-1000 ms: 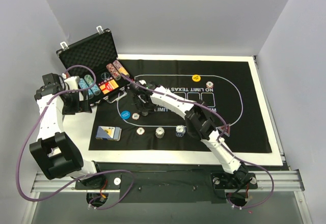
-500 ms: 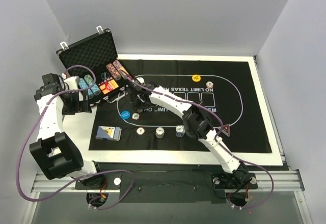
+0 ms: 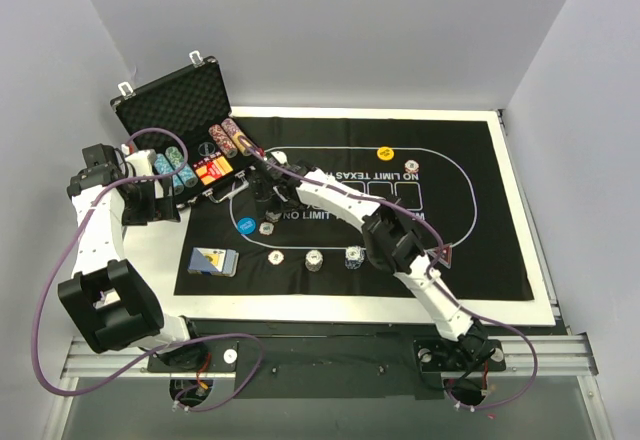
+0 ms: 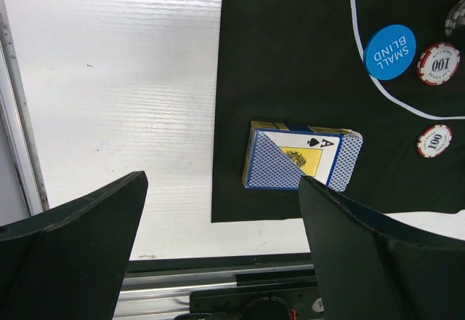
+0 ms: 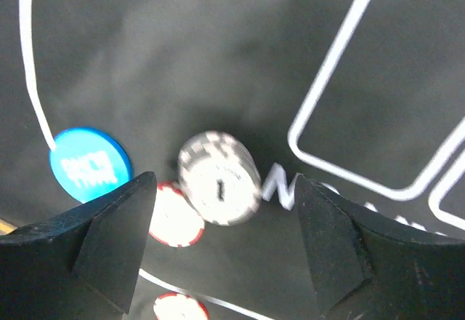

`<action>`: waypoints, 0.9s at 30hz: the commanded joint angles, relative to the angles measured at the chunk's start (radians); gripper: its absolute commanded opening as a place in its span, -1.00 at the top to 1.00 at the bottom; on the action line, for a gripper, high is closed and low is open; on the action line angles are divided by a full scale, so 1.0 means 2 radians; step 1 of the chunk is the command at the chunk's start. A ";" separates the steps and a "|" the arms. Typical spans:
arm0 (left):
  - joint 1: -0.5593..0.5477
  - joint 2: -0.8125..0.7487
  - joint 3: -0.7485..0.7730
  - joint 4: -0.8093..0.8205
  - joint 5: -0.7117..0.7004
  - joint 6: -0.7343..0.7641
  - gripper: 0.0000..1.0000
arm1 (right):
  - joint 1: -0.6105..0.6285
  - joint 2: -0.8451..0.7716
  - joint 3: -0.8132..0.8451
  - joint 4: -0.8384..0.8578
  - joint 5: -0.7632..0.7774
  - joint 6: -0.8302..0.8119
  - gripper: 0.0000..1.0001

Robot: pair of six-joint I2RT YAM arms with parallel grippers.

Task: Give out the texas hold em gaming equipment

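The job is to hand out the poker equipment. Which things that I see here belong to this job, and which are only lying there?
Belong to the job:
- blue SMALL BLIND button
- yellow button
- deck of cards
- grey chip stack
- red-and-white chips on the mat
- chip rows in the case

Also belong to the job:
- black case
- black felt mat

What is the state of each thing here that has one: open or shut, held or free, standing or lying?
case, open, lid raised.
left tool, open, empty.
right tool, open, fingers clear of the grey chip stack.
grey chip stack, standing on the mat, free.
card box, lying flat on the mat.
Small Blind button, lettering up.
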 commanded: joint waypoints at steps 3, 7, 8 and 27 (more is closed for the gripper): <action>0.003 -0.015 0.008 0.009 0.013 0.001 -0.94 | -0.004 -0.169 -0.131 -0.008 0.052 -0.019 -0.49; 0.003 -0.016 0.007 0.010 0.015 0.001 -0.94 | 0.003 -0.249 -0.250 -0.006 0.067 -0.023 -0.56; 0.004 -0.017 0.005 0.010 0.015 0.001 -0.95 | 0.009 -0.259 -0.287 -0.005 0.071 -0.025 -0.57; 0.003 -0.024 0.009 0.002 0.017 -0.002 -0.95 | 0.068 -0.295 -0.419 0.032 0.062 -0.022 -0.45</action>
